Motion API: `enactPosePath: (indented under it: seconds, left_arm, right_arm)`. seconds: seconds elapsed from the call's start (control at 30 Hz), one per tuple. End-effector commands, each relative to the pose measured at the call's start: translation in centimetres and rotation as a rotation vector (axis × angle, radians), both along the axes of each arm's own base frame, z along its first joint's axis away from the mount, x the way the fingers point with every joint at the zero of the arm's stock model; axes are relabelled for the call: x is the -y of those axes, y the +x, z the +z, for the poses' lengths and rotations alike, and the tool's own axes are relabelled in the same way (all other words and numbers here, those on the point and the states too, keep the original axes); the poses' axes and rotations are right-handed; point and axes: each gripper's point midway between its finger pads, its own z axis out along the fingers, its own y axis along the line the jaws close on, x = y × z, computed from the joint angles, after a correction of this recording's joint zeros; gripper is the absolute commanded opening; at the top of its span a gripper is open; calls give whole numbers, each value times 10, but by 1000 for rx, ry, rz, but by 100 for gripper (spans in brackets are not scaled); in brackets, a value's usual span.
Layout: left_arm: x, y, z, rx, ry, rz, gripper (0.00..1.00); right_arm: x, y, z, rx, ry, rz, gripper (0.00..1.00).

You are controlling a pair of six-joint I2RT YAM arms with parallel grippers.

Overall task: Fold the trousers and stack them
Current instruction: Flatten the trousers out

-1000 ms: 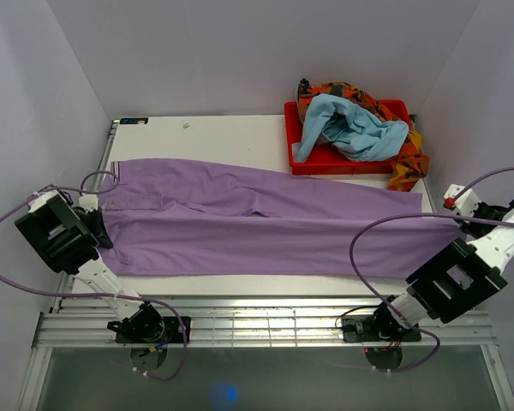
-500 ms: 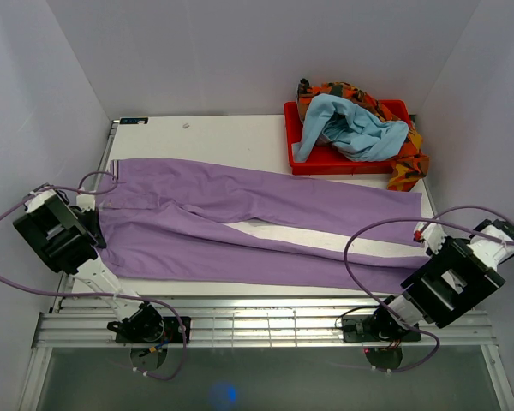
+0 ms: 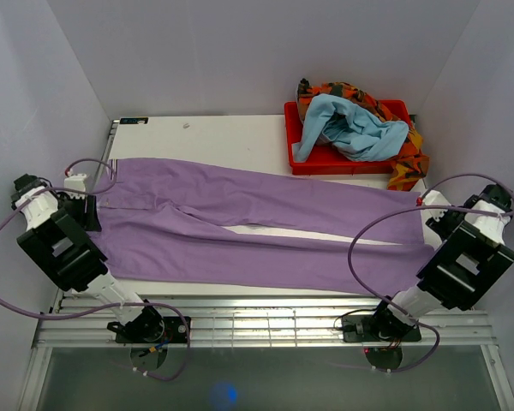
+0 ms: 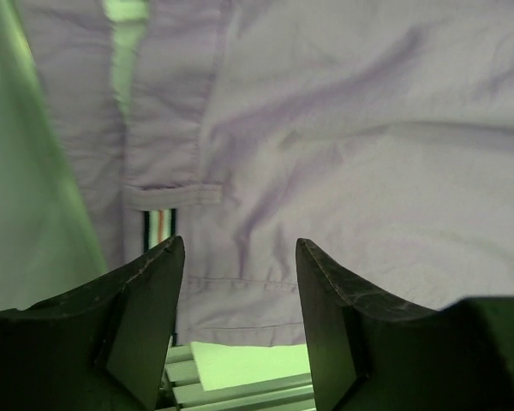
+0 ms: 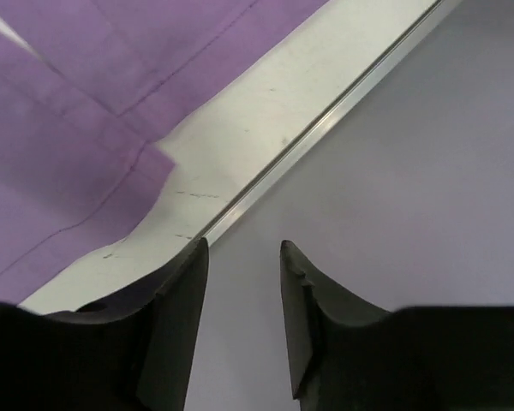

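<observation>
A white table (image 3: 223,137) fills the floor of a plain enclosure with pale walls (image 3: 240,51) on the left, far and right sides; slotted aluminium rails (image 3: 265,321) run along its near edge, where both arm bases are bolted. The trousers (image 3: 257,223), lilac and unfolded, lie flat across nearly the whole table, waistband at the left and hems at the right; the two legs part slightly, and a thin sliver of white surface shows between them. At the far right corner sits a red tray (image 3: 304,161) heaped with a light blue garment (image 3: 351,128) and an orange patterned cloth (image 3: 407,167) that spills over its right side.

The left gripper (image 4: 240,248) hangs over the waistband, its fingers spread with nothing between them; a striped strip (image 4: 158,227) shows on the cloth below. The right gripper (image 5: 244,244) sits above the table's metal edge (image 5: 325,128) beside the hems, fingers slightly parted and empty.
</observation>
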Motion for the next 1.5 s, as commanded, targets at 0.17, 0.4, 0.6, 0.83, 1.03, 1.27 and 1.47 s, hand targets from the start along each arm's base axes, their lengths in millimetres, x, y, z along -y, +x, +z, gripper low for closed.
enactPosePath:
  seconds: [0.17,0.4,0.6,0.83,1.03,1.27,1.47]
  left_arm:
    - [-1,17,15,96,19,-14,69]
    - [13,-21,-42,-37,16,7,65]
    - [36,-60,-69,-119,16,-6,62]
    - [68,-90,-48,-127,-22,-66,62]
    - [59,0,48,197,-104,-10,69]
    - [65,91,45,209,-188,-2,67]
    - [73,116,-12,106,-185,23,65]
  right_arm:
    - [-11,6,19,-10,81,-97,75]
    - [-77,-34,-6,-111,150,25,62]
    - [-73,-42,-48,-170,82,3,55]
    - [-61,25,3,-49,210,-101,57]
    - [-89,70,29,21,324,-114,59]
    - [-119,105,-6,-8,337,-119,58]
    - [-109,106,-51,-77,261,-137,58]
